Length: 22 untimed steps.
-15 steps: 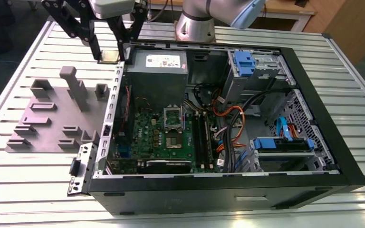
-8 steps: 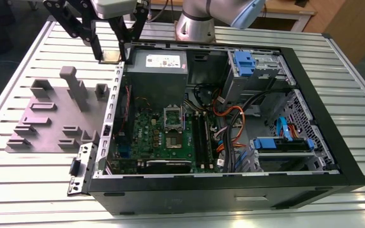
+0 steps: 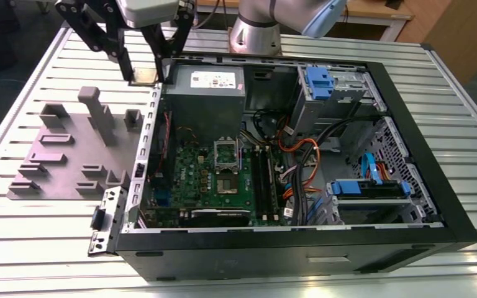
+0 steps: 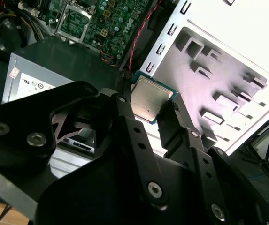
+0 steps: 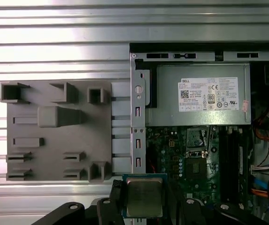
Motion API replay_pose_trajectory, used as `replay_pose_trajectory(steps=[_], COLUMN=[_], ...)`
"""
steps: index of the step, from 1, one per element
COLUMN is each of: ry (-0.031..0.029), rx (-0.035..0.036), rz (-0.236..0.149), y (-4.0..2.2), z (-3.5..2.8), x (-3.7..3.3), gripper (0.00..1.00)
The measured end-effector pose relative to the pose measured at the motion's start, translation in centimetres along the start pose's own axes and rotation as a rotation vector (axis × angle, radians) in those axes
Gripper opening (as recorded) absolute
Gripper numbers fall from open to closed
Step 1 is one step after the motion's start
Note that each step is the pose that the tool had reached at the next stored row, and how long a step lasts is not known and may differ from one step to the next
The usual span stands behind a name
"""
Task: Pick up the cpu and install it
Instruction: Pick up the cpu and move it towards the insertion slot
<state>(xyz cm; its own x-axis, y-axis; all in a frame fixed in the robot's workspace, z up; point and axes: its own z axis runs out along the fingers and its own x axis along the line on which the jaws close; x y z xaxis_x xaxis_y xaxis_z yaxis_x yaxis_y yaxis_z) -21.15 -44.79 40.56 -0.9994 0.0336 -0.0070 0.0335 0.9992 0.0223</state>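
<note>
Exterior view: tool (image 3: pixel 146 71) closed on cpu (image 3: pixel 144 77), raised over the case's (image 3: pixel 305 257) far corner at the exterior view's left.
Second wrist view: cpu (image 4: pixel 149 97) clamped between fingers (image 4: pixel 125 117).
First wrist view: cpu (image 5: pixel 143 197) above case wall, between fixture (image 5: pixel 54 131) and board (image 5: pixel 172 154).

- You have the open computer case (image 3: pixel 437 205) lying on the slatted table (image 3: pixel 40 248). The fixture (image 3: pixel 64 155) sits just beside it on the exterior view's left.
- Inside the case, the power supply (image 3: pixel 209 93) fills the far corner. The motherboard (image 3: pixel 197 180) lies in front of it, and the drive cage (image 3: pixel 330 87) is on the exterior view's right.
- The CPU socket (image 3: pixel 226 155) sits on the motherboard, just in front of the power supply.
- Your gripper (image 3: pixel 146 73) hangs above the case wall, between the fixture and the power supply, with the cpu (image 3: pixel 144 77) clamped between its fingers.
- The arm's base (image 3: pixel 255 31) stands behind the case.
</note>
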Motion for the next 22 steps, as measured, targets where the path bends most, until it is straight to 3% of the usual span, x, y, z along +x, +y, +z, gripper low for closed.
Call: replay_pose_trajectory(steps=[22], ry=[0.0000], rx=[0.0005], rz=[0.000], y=[-0.22], z=[0.01], x=[-0.49], gripper=[0.47])
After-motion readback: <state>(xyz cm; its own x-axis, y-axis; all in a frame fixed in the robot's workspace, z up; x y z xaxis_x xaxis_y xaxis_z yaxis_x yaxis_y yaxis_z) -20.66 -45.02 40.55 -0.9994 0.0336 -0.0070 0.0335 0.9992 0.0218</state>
